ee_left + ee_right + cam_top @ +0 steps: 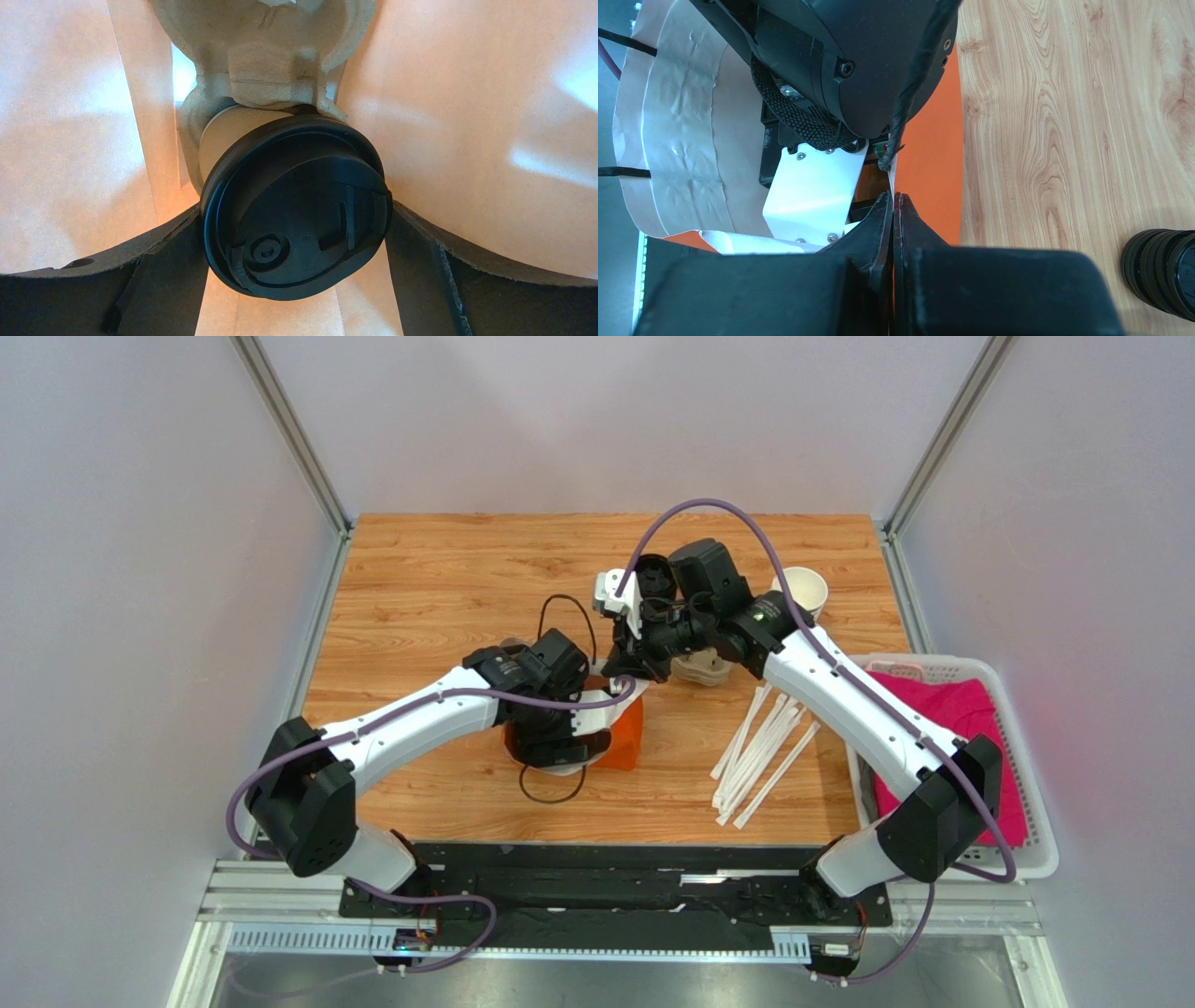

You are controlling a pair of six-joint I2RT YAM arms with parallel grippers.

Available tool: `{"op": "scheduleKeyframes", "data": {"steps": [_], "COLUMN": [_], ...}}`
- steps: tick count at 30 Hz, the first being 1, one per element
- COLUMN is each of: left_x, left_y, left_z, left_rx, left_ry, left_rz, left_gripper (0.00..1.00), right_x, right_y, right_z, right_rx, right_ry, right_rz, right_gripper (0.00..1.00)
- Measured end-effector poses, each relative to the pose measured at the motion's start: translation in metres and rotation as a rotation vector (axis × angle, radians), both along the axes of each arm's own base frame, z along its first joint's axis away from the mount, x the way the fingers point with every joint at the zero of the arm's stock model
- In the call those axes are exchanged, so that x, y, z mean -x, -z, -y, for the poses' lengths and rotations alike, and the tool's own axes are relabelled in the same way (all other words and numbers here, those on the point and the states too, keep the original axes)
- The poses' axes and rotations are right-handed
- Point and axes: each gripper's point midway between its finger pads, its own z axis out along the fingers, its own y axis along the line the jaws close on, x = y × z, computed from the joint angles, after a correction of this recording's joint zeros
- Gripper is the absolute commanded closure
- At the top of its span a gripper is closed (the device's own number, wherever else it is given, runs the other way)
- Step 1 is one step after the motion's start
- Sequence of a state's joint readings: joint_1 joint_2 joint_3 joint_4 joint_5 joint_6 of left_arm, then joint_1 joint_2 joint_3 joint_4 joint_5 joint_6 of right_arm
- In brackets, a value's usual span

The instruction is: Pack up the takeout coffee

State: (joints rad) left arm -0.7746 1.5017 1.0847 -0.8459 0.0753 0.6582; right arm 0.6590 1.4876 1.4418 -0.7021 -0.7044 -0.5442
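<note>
The takeout coffee (295, 224), a tan cup with a black lid, sits tilted in a moulded pulp carrier (267, 63) inside the orange paper bag (627, 735). My left gripper (296, 231) reaches down into the bag, and its dark fingers (161, 280) press against both sides of the lid. In the top view the left wrist hides the cup. My right gripper (893, 199) is shut on the thin rim of the bag (927, 154), holding its mouth apart beside the left wrist.
A stack of lidless cups (802, 590) stands at the back right. Black lids (1162, 269) sit on the wood near the right gripper. White wrapped straws (762, 749) lie right of the bag. A white basket (1031, 854) holds a pink cloth (961, 714).
</note>
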Motion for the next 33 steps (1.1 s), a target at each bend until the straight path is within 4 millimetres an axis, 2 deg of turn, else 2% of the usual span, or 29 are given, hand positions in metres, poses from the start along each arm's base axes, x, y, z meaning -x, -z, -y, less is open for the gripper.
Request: {"op": "scheduleKeyframes", "data": {"steps": [2,6,10,11,16,33], "left_x": [-0.001,-0.004,-0.006,-0.006,-0.004,-0.004], "left_y": [0.0,-0.004,-0.011,-0.012,-0.016,-0.02], "left_z": [0.0,0.002,0.002,0.002,0.0,-0.004], "left_rx": [-0.002,0.005,0.005,0.002,-0.012,-0.036], "left_ry": [0.001,-0.002,-0.008,-0.012,-0.025,-0.039], "left_rz": [0.001,0.008,0.006,0.003,-0.015,-0.005], "left_gripper": [0.55,0.38,0.28,0.22,0.1,0.02], "right_x": [-0.002,-0.004,-0.007,-0.008,-0.011,-0.03], "right_y": [0.0,0.0,0.0,-0.001,-0.001,-0.004], "right_z": [0.001,0.001,0.003,0.004,0.004,0.008], "right_rx": [-0.001,-0.005,-0.007,-0.007,-0.007,-0.008], "right_ry": [-0.002,-0.009,-0.009,-0.008,-0.012,0.026], "right_rz": [-0.008,-0.029,-0.032,-0.03,-0.035,-0.089], "right_gripper": [1.0,1.0,1.0,1.0,1.0,1.0]}}
